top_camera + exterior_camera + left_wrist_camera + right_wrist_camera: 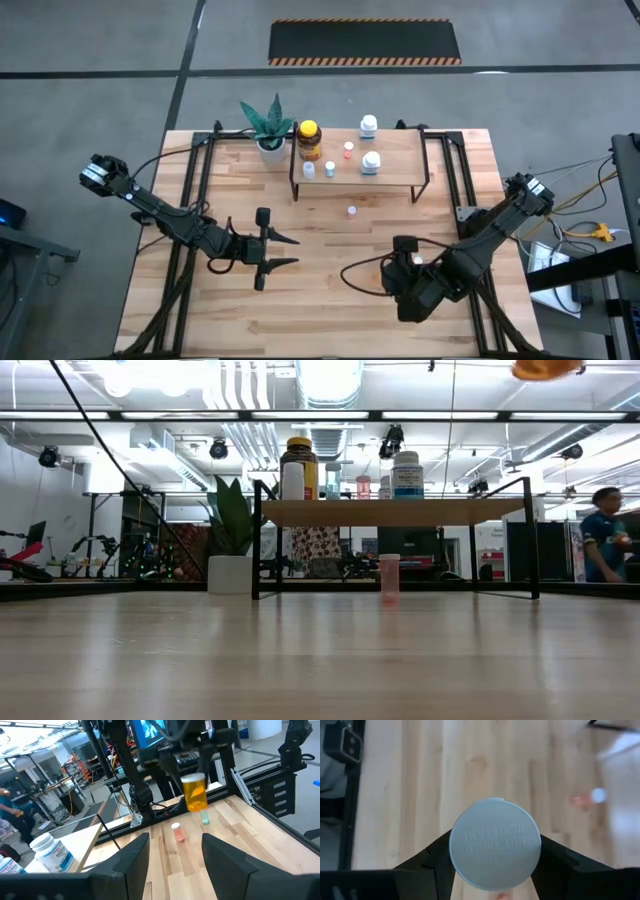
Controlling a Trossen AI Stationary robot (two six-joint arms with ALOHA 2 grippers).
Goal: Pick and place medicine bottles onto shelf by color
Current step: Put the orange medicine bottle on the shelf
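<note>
My right gripper (398, 262) hangs over the table's near right part, shut on an orange bottle (194, 792) with a white cap (495, 842); the low view shows the bottle (545, 368) high above the table. My left gripper (285, 250) stands open and level at the near left, pointing toward the right arm, with nothing between its fingers (135, 860). The shelf (395, 185) stands on its black legs at the far middle. On it stand an amber bottle with a yellow cap (309, 140) and several white bottles (371, 162). A small pink bottle (352, 211) stands on the table before the shelf. My right gripper pinches the orange bottle at its top, one finger on each side of the white cap's rim (456, 851). The fingers come from above, slanting down. The bottle hangs upright below them (195, 800), lifted clear of the table.
A white pot with a green plant (268, 130) stands left of the shelf. A small green-topped thing (204, 818) sits on the table under the held bottle. Bare wood lies between the two grippers and before the shelf. A person (605, 545) stands in the room beyond.
</note>
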